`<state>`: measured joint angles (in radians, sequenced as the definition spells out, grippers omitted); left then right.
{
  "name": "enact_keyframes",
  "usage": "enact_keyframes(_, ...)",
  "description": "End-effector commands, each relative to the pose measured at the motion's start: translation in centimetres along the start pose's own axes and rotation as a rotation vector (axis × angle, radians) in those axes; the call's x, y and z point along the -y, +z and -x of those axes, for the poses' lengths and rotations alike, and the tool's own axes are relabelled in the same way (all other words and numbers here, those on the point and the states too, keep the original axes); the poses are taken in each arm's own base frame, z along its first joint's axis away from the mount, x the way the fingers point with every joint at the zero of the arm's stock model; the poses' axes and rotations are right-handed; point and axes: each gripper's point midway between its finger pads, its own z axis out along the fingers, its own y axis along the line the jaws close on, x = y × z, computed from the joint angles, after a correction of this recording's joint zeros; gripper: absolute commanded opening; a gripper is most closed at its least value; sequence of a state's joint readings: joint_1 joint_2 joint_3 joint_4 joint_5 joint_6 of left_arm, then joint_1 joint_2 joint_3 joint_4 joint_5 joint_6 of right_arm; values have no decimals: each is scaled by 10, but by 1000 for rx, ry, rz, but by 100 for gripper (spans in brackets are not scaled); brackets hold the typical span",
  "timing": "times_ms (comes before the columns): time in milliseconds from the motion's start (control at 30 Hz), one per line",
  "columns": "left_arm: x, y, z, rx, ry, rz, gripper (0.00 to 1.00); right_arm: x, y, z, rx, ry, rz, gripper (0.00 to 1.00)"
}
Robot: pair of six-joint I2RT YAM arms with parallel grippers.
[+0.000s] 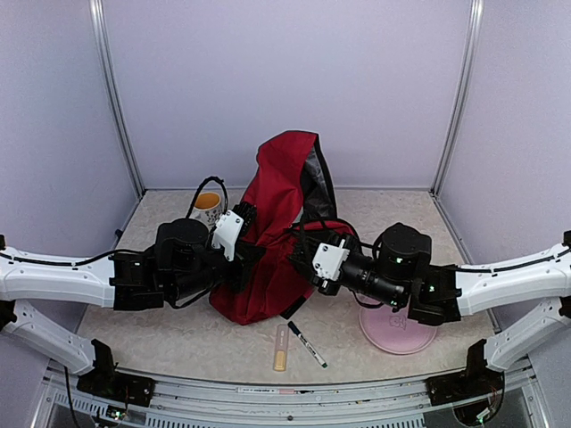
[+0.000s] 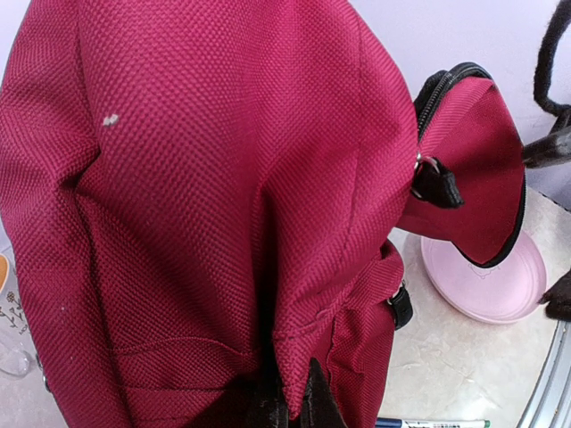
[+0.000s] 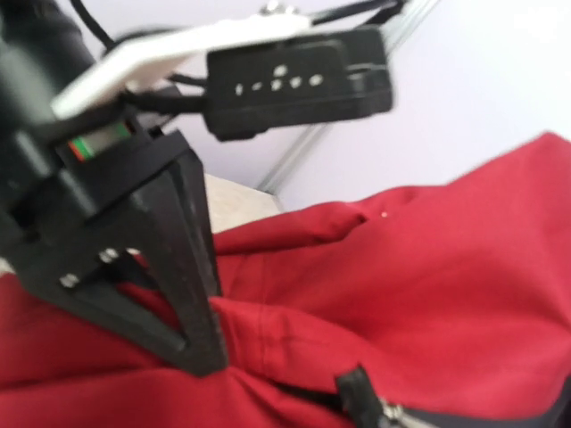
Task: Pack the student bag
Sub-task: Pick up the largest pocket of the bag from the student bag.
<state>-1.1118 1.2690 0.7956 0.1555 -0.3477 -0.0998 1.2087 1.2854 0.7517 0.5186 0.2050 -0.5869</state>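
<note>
Left end effector (image 2: 290, 406) pinches student bag (image 1: 277, 223) fabric, mid counter (image 1: 178, 339) | right end effector (image 1: 305, 256) at bag's right, spread or pressed: cannot tell | marker (image 1: 307, 344) lies near, unpacked; packing seems mostly left

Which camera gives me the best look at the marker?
Top external: the marker lies whole on the table, near the bag. Left wrist catches only a sliver of the marker at its bottom edge; right wrist shows none of it.
</note>
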Motion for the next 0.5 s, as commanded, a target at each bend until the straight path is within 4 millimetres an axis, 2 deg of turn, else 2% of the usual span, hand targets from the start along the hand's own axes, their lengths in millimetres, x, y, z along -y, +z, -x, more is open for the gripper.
enact_keyframes(0,4,-11,41,119,-34,-28,0,30,14,18,30,-136,-154,50)
enact_keyframes(167,8,-9,42,121,-29,-43,0,37,23,15,6,-152,-206,39)
enact_keyframes(267,9,-10,43,125,-28,-49,0,40,28,15,8,-171,-216,37)
enact_keyframes(367,8,-10,44,125,-27,-45,0,34,35,7,-19,-185,-176,34)
enact_keyframes(467,8,-10,43,123,-26,-44,0,33,37,-1,-43,-199,-165,34)
